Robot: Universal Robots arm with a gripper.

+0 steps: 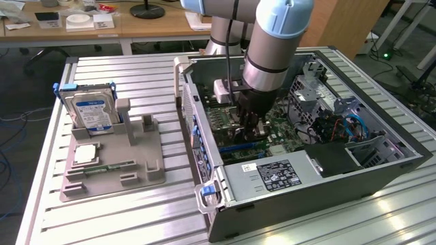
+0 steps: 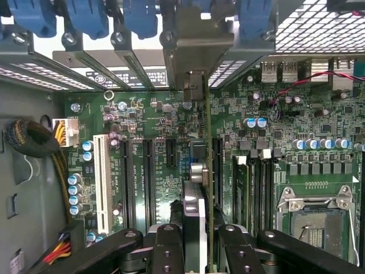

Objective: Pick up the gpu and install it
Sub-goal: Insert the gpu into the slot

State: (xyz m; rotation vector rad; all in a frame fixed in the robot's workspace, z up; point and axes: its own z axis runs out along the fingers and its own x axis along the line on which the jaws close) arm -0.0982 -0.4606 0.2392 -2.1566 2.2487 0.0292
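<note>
The arm point(image 1: 272, 41) reaches straight down from twelve o'clock in the exterior view, wrist vertical. The gripper point(image 1: 248, 133) hangs at its end, pointing to six o'clock. In the wrist view its black fingers point(image 2: 169, 251) are closed in, clamping from both sides.

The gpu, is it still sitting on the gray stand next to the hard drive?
No. The tool holds the gpu edge-on over the motherboard inside the computer case, away from the stand.
</note>
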